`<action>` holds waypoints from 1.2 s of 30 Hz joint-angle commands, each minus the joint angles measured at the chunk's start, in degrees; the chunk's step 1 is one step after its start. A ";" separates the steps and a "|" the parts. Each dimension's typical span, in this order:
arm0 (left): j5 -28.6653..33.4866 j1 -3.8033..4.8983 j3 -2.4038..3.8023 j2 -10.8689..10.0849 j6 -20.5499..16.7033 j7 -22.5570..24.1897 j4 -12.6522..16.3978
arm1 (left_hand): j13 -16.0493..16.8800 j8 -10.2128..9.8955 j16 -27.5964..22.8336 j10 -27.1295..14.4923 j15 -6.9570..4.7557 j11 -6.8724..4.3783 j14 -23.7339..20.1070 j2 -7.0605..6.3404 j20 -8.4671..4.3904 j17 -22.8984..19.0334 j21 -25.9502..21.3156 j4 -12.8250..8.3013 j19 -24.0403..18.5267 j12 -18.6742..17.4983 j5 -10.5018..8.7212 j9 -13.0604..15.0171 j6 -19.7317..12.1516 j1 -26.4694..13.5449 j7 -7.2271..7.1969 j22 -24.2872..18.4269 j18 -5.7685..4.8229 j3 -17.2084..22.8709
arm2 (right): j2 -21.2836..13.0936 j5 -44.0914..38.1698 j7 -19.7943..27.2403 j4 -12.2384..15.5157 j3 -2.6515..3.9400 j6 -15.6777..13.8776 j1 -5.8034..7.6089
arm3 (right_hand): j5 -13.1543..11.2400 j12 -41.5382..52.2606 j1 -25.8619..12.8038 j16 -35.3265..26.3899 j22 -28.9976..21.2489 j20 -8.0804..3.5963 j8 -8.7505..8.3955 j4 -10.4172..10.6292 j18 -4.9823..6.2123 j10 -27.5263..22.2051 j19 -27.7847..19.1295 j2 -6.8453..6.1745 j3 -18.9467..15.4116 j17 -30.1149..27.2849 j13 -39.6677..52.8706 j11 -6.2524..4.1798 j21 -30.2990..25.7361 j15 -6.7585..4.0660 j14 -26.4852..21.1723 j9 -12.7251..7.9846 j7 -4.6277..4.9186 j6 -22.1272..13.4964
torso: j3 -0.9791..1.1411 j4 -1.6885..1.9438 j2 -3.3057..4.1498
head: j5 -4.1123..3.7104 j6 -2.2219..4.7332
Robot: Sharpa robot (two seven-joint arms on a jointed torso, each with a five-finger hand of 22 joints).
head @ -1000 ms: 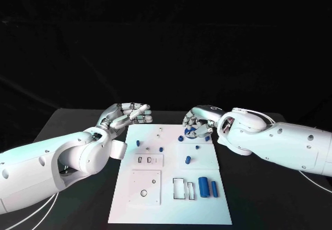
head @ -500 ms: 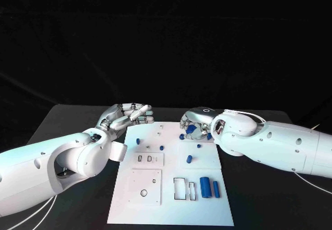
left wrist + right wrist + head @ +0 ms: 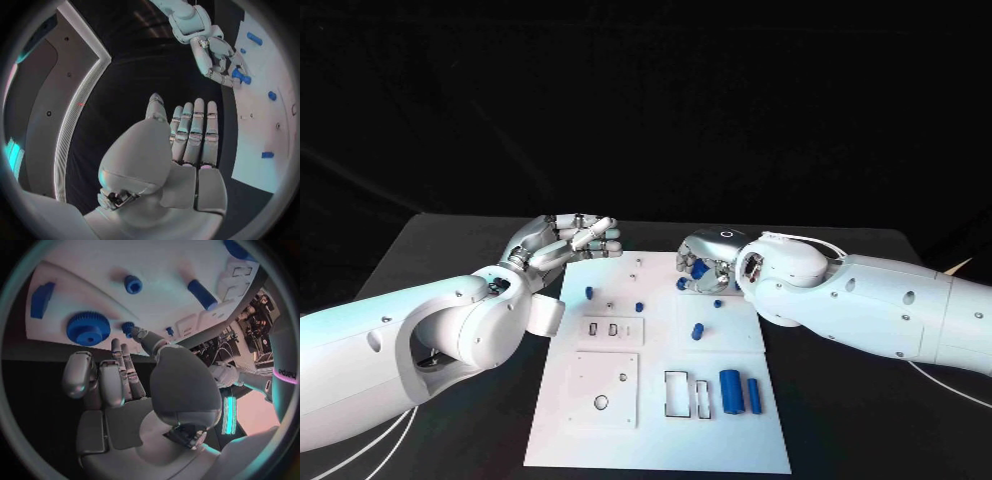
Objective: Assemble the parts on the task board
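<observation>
The white task board lies between my arms. My right hand hovers over its far right corner. There a blue gear lies flat on the board, just beyond my right fingertips, which do not grip it. In the left wrist view the right hand points its fingers down at a blue piece. My left hand floats at the far left corner, fingers straight and side by side, holding nothing.
A thick blue cylinder and a slim blue bar lie near the board's front right. A short cylinder and small pegs sit mid-board. A blue block lies beside the gear. Black table surrounds the board.
My right hand has shifted a little left and lower over the board's far corner; the gear still lies on the board. The left hand has barely moved.
</observation>
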 commanded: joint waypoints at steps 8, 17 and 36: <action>0.22 0.28 0.06 -0.05 1.22 0.00 0.17 | -0.08 -0.39 -0.45 -0.11 0.12 0.19 -0.67 0.56 0.11 0.11 0.05 -0.05 0.47 -0.11 -0.21 0.11 -0.35 0.23 0.14 -0.07 0.67 -0.44 | 0.35 -0.83 0.44 -0.19 -0.01 1.09 -0.33 | -0.36 0.21 -0.07 1.17 1.92 0.01 0.07 0.76 -0.91 0.87 0.78 0.19 1.97 0.46 -0.10 -0.15 1.54 0.15 2.54 0.54 -0.26 1.46 | 0.02 0.15 0.48 | 0.27 -0.33; 0.22 0.34 0.06 0.12 1.26 -0.32 -0.33 | -0.08 -0.42 -0.58 -0.21 0.18 0.24 -0.88 0.63 0.14 0.18 0.00 -0.05 0.43 -0.13 -0.24 0.19 -0.45 0.18 0.19 -0.12 0.64 -0.59 | 0.26 0.00 1.28 -0.04 -0.01 0.13 -0.44 | -1.16 0.61 -0.40 2.06 3.62 -0.16 0.52 1.56 -1.14 2.24 1.20 0.49 3.40 1.20 -0.03 -0.57 2.69 -0.12 2.63 1.15 -0.74 2.35 | 0.03 0.10 0.63 | 0.40 -0.47; 0.22 0.39 0.06 0.09 1.30 -0.77 -0.54 | -0.10 -0.50 -0.72 -0.39 0.25 0.32 -1.10 0.81 0.18 0.31 -0.10 -0.04 0.35 -0.16 -0.54 0.30 -0.62 0.10 0.26 -0.20 0.61 -0.81 | 0.62 -0.06 -0.05 -0.40 -0.01 -3.18 -0.62 | -6.43 1.08 1.98 3.76 7.05 -1.13 2.99 1.64 -1.61 6.19 2.20 3.06 9.60 2.43 0.37 -1.93 4.88 -1.24 2.83 4.33 -2.03 4.96 | 0.08 0.09 0.84 | 0.57 -0.44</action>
